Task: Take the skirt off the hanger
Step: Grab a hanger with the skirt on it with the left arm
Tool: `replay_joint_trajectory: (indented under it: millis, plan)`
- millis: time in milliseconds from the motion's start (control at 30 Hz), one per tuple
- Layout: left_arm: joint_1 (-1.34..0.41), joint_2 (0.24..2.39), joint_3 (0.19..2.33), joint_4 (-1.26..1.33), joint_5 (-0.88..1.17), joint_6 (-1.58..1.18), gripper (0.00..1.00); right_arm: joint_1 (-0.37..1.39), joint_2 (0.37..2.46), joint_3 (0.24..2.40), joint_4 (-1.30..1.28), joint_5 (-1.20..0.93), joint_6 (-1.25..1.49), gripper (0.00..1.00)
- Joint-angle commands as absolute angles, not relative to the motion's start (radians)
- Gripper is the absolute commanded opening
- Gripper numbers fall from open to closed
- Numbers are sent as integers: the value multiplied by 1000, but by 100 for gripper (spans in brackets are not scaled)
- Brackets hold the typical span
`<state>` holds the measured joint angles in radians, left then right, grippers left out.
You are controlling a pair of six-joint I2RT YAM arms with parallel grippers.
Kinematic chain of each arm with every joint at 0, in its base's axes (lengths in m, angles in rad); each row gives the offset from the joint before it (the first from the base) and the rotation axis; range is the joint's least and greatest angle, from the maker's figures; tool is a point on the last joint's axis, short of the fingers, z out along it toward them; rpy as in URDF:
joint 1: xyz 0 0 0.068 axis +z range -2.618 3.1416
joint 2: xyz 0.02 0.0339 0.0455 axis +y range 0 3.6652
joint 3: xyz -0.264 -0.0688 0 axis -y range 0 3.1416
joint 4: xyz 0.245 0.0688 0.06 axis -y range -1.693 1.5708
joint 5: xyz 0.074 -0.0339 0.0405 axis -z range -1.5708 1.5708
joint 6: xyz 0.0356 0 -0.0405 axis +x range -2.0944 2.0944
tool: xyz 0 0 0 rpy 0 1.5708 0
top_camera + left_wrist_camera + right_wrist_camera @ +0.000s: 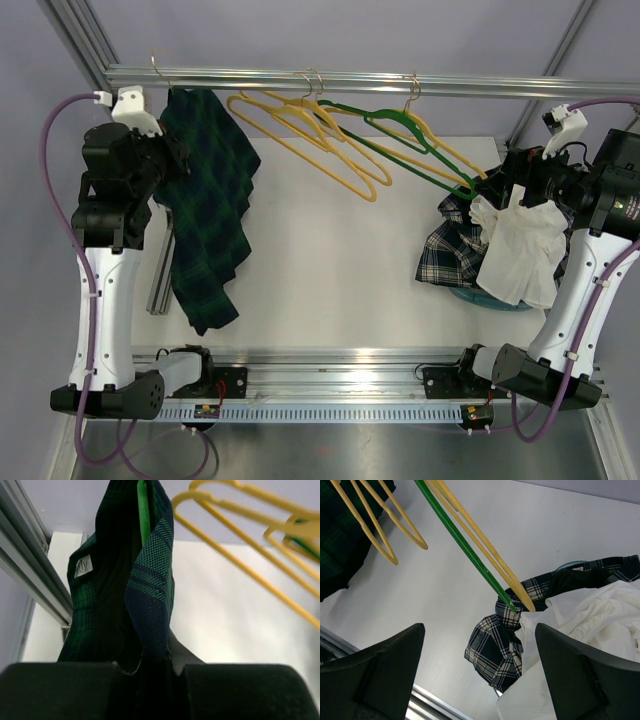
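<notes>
The dark green and navy plaid skirt (207,205) hangs from the left hand at the far left of the white worktop (330,260), its lower half draped down onto the surface, and the left wrist view shows it still threaded on a bright green plastic hanger (144,510). The left hand (150,667) is nearly closed, pinching a fold of the skirt's fabric between its fingers. So the step in hand appears to be taking the hanger, with the skirt still on it, off the rail. Next, that hand likely needs to draw the cloth down and sideways until the waistband slips off the hanger arm. The right hand (480,675) stands wide and holds nothing, above the pile of checked and white garments (500,250).
</notes>
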<state>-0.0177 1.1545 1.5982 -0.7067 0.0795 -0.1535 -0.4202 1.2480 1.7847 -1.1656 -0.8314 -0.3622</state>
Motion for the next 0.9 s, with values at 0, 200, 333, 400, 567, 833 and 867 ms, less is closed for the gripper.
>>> replay_joint_trajectory:
  millis: [0,200,333,400,567,833,867]
  plan:
    - [-15,1132,1709,-422,60,-270,0,-422,1238,1786,-1170,-856,-360,100]
    - [-2,1126,1727,-410,90,-376,0,-422,1233,1776,-1170,-856,-365,99]
    - [-2,1120,1709,-428,113,-345,0,-422,1229,1776,-1177,-854,-370,99]
    - [0,1092,1680,-428,133,-328,0,-422,1226,1778,-1189,-856,-383,100]
    - [0,993,1501,-390,219,-275,0,-420,1226,1792,-1251,-905,-471,99]
    - [0,796,1279,-377,334,-187,0,-414,1241,1851,-1408,-1028,-681,100]
    - [-2,779,1263,-379,366,-172,0,-410,1241,1864,-1449,-1038,-737,100]
